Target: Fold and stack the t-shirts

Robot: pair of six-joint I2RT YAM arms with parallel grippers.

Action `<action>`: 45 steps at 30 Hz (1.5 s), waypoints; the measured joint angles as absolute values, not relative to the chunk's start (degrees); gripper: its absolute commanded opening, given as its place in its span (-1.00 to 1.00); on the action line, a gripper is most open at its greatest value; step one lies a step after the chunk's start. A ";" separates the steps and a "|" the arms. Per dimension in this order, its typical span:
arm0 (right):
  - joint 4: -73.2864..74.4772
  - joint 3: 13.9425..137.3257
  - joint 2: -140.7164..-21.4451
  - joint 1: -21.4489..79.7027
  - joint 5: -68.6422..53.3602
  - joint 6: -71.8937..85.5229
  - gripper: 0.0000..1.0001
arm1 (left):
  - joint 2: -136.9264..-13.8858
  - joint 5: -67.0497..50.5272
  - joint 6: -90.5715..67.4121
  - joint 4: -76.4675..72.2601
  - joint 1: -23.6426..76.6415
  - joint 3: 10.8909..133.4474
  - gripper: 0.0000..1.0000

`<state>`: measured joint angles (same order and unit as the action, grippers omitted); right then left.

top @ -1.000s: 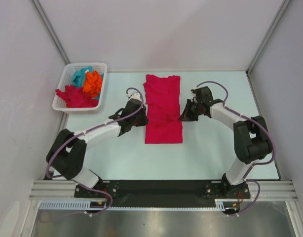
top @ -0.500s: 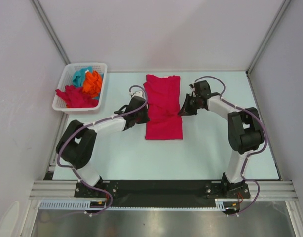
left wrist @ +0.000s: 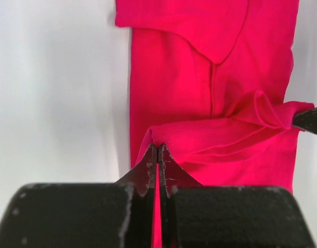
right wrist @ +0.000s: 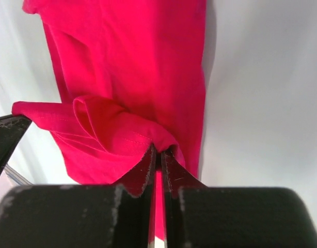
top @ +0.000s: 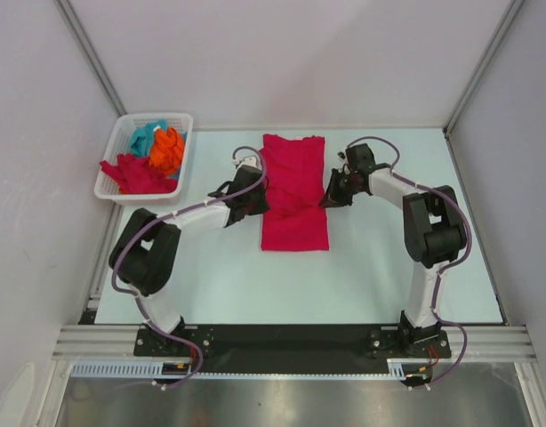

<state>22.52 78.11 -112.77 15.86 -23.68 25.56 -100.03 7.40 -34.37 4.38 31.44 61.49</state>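
Left gripper (left wrist: 157, 150) and right gripper (right wrist: 158, 152) both clamped shut on opposite side edges of the red t-shirt (top: 293, 222), which lies lengthwise mid-tabletop (top: 371, 267) toward the far edge, with other shirts (top: 162, 151) in the basket (top: 112, 153) at the far-left corner.

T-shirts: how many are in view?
4. One crimson t-shirt lies on the table; a crimson one, orange one and teal one are bunched in the basket. Others may hide beneath.
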 measured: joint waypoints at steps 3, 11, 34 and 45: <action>23.07 79.09 -113.56 15.73 -23.68 25.54 0.24 | -101.62 7.79 -33.98 4.62 31.40 63.20 -0.18; 22.72 89.08 -113.03 12.88 -27.94 26.13 0.99 | -101.03 10.22 -29.76 8.34 29.80 71.99 0.99; 17.15 43.42 -77.41 21.34 -17.34 33.01 0.61 | -67.44 -11.18 -44.10 -0.99 30.00 29.15 0.41; 11.27 42.54 -86.50 21.71 -17.45 34.09 0.33 | -81.65 -14.02 -46.09 -7.94 30.00 30.04 0.20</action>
